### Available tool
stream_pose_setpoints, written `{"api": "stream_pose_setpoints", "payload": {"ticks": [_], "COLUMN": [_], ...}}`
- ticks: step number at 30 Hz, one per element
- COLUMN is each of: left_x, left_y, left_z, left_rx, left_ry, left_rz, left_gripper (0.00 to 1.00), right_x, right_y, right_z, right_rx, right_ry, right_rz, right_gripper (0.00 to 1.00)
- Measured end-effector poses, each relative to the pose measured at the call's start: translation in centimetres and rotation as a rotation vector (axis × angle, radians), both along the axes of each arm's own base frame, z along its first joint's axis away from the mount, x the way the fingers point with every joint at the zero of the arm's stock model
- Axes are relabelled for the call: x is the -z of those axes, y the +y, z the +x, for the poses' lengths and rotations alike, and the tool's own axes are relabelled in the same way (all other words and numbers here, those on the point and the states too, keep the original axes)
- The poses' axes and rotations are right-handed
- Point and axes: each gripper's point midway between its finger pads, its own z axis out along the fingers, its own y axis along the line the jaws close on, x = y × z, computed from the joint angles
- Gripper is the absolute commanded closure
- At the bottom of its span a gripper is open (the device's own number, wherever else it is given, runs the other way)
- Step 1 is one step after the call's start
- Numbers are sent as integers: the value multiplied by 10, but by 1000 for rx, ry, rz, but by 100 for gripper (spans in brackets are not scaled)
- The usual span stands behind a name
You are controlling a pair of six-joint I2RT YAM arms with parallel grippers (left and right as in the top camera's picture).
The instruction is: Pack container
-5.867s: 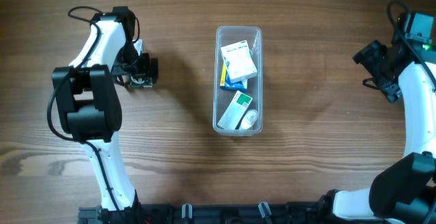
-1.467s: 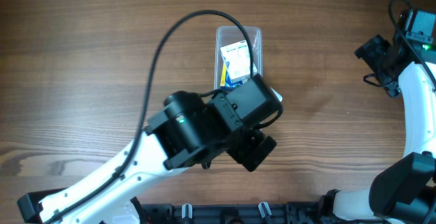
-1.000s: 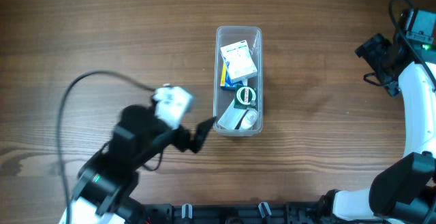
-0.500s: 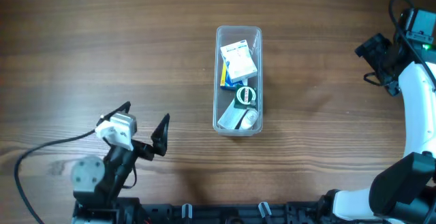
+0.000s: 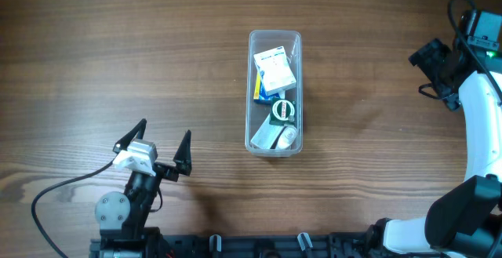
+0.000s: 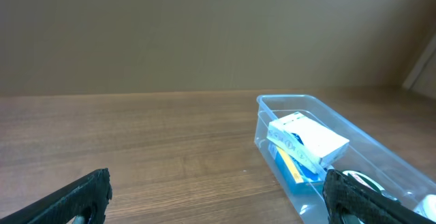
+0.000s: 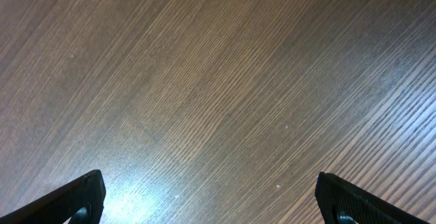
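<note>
**Clear Bin Sits Packed in the Middle of the Table**

The container [image 5: 250, 93] lies in the middle of the wooden table [image 5: 141, 46]. 5 things are inside it: a white box [image 5: 275, 68], a blue and yellow box [image 5: 263, 96] under that, a round green thing [image 5: 283, 110], a white pack [image 5: 269, 135] and a small white bottle. It looks about full.

The bin is thin clear plastic, so it is likely light, a bit bendy and slippery. The best place to hold it is probably 1 long side wall, up near the rim, with a soft pinch.

The left gripper [image 5: 165, 129] is near the front edge, well apart from the bin. Its fingers are spread wide and hold nothing. The right gripper [image 7: 211, 197] is far off on the right side, also wide and empty, over bare wood.
</note>
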Motion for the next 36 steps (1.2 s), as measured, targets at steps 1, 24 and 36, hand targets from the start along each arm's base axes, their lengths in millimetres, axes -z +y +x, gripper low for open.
{"api": "stream_pose_setpoints", "payload": {"ticks": [1,24,36], "left_x": [3,22,22], "left_y": [1,8,8], "left_z": [1,5,5], "left_rx": [-4,-52,-52], "left_ry": [0,53,54], "left_rz": [-5,-57,-60], "left_gripper": [0,0,0], "right_x": [0,0,-12], "right_y": [0,0,1], "right_z": [0,0,-2], "right_rx": [0,0,-1], "right_ry": [0,0,-33], "right_rz": [0,0,-9], "right_gripper": [0,0,0]}}
